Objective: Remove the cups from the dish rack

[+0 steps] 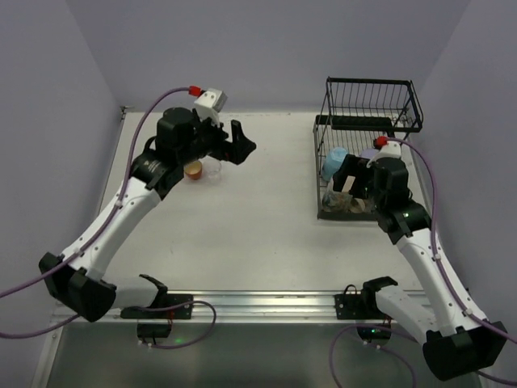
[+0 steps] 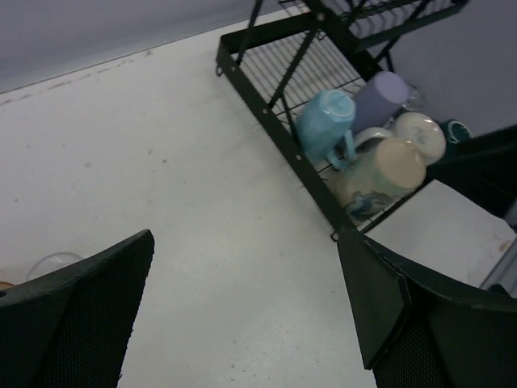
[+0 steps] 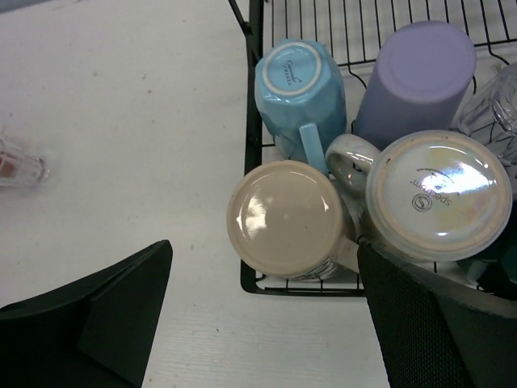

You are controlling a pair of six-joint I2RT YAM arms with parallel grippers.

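Right gripper (image 3: 265, 259) is hovering wide open, empty, over the upturned beige ceramic mug (image 3: 284, 220) in the near-left corner of the black wire dish rack (image 3: 255, 121); glossy, breakable, so pinching across its sides seems safest.

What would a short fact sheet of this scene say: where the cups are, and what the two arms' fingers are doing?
In rack: light blue ceramic mug, lavender cup, beige cup, glossy white mug, upside down in black wire dish rack's lower tray
On table: small orange cup, clear glass, at left
Left fingers: open, empty, above table near those two
Right fingers: open, empty, over the rack's cups
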